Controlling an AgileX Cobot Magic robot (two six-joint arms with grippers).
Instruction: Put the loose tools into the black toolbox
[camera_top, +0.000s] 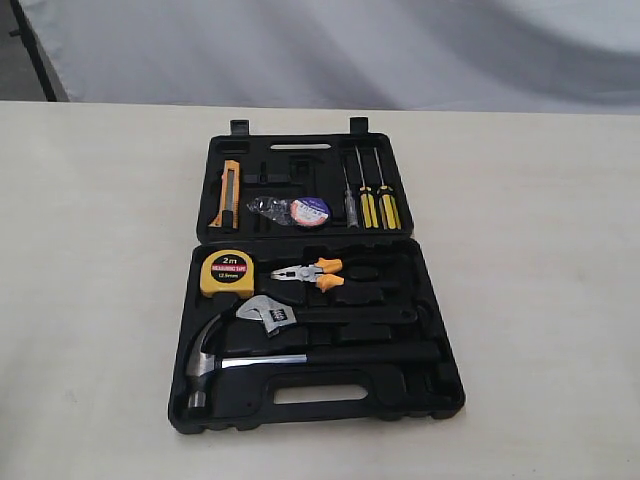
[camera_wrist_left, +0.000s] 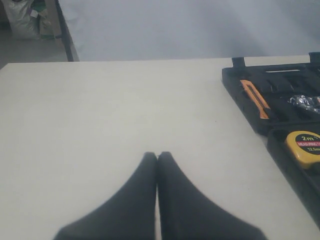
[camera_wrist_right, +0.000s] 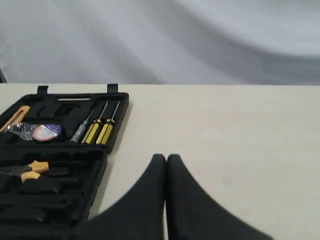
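The black toolbox (camera_top: 440, 385) lies open on the table, lid half at the back. In its front half rest the claw hammer (camera_top: 215, 360) and, just above it, the adjustable wrench (camera_top: 270, 315). The wrapped tape roll (camera_top: 305, 211) sits in the lid half and also shows as the tape roll (camera_wrist_right: 45, 131) in the right wrist view. My left gripper (camera_wrist_left: 157, 155) is shut on nothing, over bare table left of the toolbox (camera_wrist_left: 250, 117). My right gripper (camera_wrist_right: 166, 157) is shut on nothing too, right of the toolbox (camera_wrist_right: 97, 165). Neither gripper appears in the exterior view.
A yellow tape measure (camera_top: 227, 272) and orange-handled pliers (camera_top: 315, 273) lie in the front half. An orange utility knife (camera_top: 226, 192) and yellow-handled screwdrivers (camera_top: 378, 205) sit in the lid. The table's far edge (camera_top: 500, 108) meets a grey backdrop.
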